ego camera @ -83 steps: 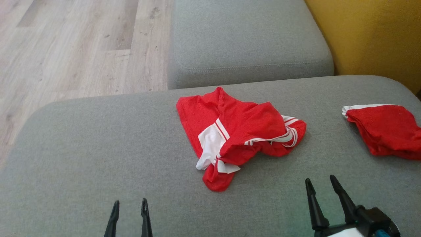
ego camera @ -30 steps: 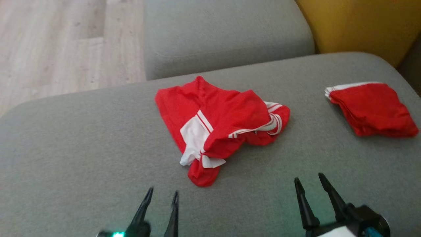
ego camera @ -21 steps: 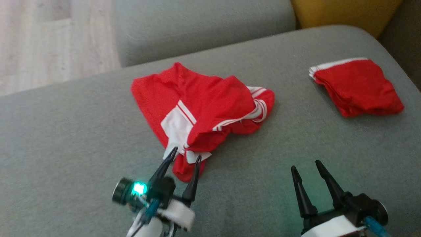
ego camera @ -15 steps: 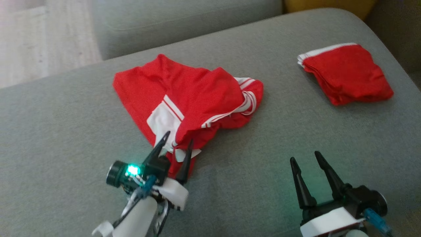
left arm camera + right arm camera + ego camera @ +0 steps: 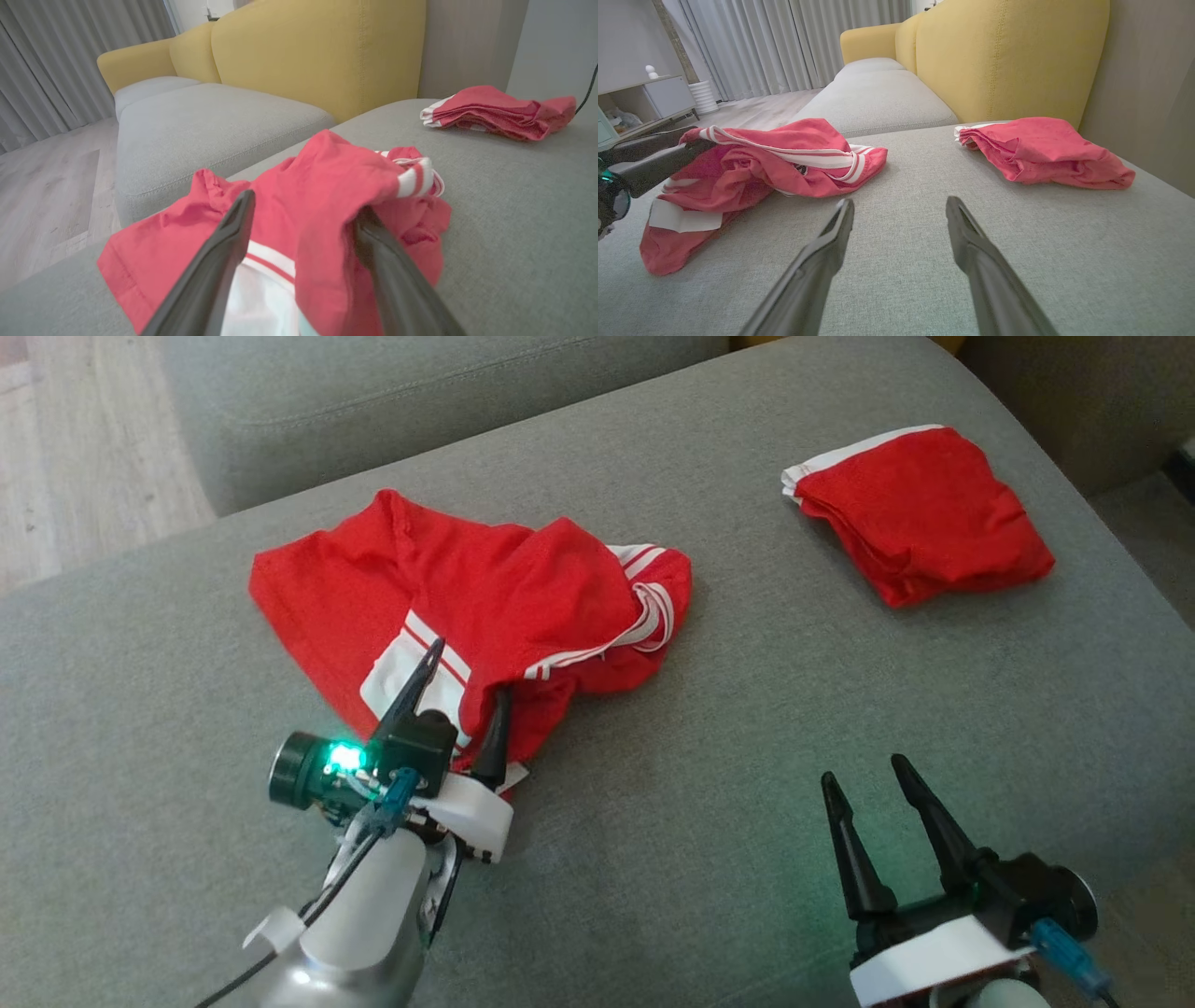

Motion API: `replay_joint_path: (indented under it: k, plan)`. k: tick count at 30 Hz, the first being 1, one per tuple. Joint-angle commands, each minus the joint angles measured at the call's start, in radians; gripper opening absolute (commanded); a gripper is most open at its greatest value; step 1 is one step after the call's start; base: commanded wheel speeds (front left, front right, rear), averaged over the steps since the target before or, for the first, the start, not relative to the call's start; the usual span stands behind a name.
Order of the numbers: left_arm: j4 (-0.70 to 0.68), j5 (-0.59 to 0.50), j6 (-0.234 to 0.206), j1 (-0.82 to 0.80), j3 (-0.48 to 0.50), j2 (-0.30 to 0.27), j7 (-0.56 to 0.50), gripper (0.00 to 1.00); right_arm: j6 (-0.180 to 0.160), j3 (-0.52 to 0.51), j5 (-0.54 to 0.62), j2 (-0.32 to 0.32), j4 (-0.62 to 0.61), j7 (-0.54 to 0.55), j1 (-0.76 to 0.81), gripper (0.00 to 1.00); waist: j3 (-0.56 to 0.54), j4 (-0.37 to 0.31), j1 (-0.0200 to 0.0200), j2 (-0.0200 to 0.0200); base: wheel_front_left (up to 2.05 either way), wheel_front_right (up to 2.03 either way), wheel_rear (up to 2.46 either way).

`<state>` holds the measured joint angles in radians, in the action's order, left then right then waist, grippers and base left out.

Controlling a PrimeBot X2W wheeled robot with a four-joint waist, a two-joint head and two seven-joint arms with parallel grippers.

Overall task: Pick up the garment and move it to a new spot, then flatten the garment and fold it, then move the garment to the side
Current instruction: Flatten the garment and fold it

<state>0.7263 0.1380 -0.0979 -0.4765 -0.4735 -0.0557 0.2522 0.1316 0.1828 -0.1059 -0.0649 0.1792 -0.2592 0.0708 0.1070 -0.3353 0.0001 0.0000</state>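
A crumpled red garment with white stripes and a white panel (image 5: 485, 588) lies on the grey cushion (image 5: 140, 691). My left gripper (image 5: 470, 667) stands open at its near end. Its two fingers straddle a raised fold of the red fabric. In the left wrist view the garment (image 5: 327, 186) bulges between the fingers of the left gripper (image 5: 304, 205) and drapes over the right finger (image 5: 387, 261). My right gripper (image 5: 863, 768) is open over bare cushion, right of the garment (image 5: 784, 158). Nothing is between the fingers of the right gripper (image 5: 900, 200).
A folded red garment (image 5: 920, 513) rests at the cushion's far right, near its edge. A second grey seat (image 5: 420, 392) adjoins behind, with a yellow sofa back (image 5: 1008, 56) beyond. Wooden floor (image 5: 84, 448) lies off the left side.
The head camera has tilted and shifted. My left arm has reached forward to the garment's near end, and its open fingers now straddle a fold. The right gripper has held its place.
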Motion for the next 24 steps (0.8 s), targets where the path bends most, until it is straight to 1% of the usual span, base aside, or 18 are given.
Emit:
replay_joint_path:
  k: [1, 9, 10, 11, 18, 21, 24]
  plan:
    - [-0.036, -0.01, -0.004, -0.053, 0.038, -0.018, 0.01, 1.0, -0.001, 0.025, -0.008, -0.008, -0.029, -0.003, -0.039, 1.0, 0.001, -0.004, -0.0001, 0.0, 0.0, 0.0, 0.0]
    - [-0.012, -0.033, 0.035, -0.071, 0.011, -0.015, 0.01, 1.0, -0.001, 0.034, -0.007, -0.011, -0.022, -0.003, -0.049, 1.0, 0.0, -0.038, -0.0001, 0.0, 0.0, 0.0, 0.0]
    - [-0.007, -0.033, 0.04, -0.076, 0.009, -0.014, 0.01, 0.34, -0.001, 0.035, -0.006, -0.012, -0.022, -0.003, -0.051, 1.0, 0.0, -0.044, -0.0001, 0.0, 0.0, 0.0, 0.0]
    - [-0.002, -0.035, 0.044, -0.082, 0.008, -0.014, 0.01, 0.0, -0.001, 0.036, -0.005, -0.011, -0.022, -0.003, -0.053, 1.0, -0.002, -0.05, -0.0001, 0.0, 0.0, 0.0, 0.0]
    - [0.026, -0.049, 0.099, -0.144, -0.016, -0.018, 0.01, 0.0, -0.001, 0.053, -0.006, -0.006, -0.02, -0.003, -0.058, 1.0, -0.024, -0.107, -0.0001, 0.0, 0.0, 0.0, 0.0]
    - [0.024, -0.052, 0.133, -0.205, -0.03, -0.013, 0.01, 0.0, -0.001, 0.062, -0.01, -0.001, -0.02, -0.003, -0.059, 1.0, -0.033, -0.129, -0.0001, 0.0, 0.0, 0.0, 0.0]
    - [0.017, -0.061, 0.162, -0.302, -0.047, -0.009, 0.01, 0.0, -0.001, 0.07, -0.013, 0.003, -0.019, -0.003, -0.057, 1.0, -0.041, -0.14, -0.0001, 0.0, 0.0, 0.0, 0.0]
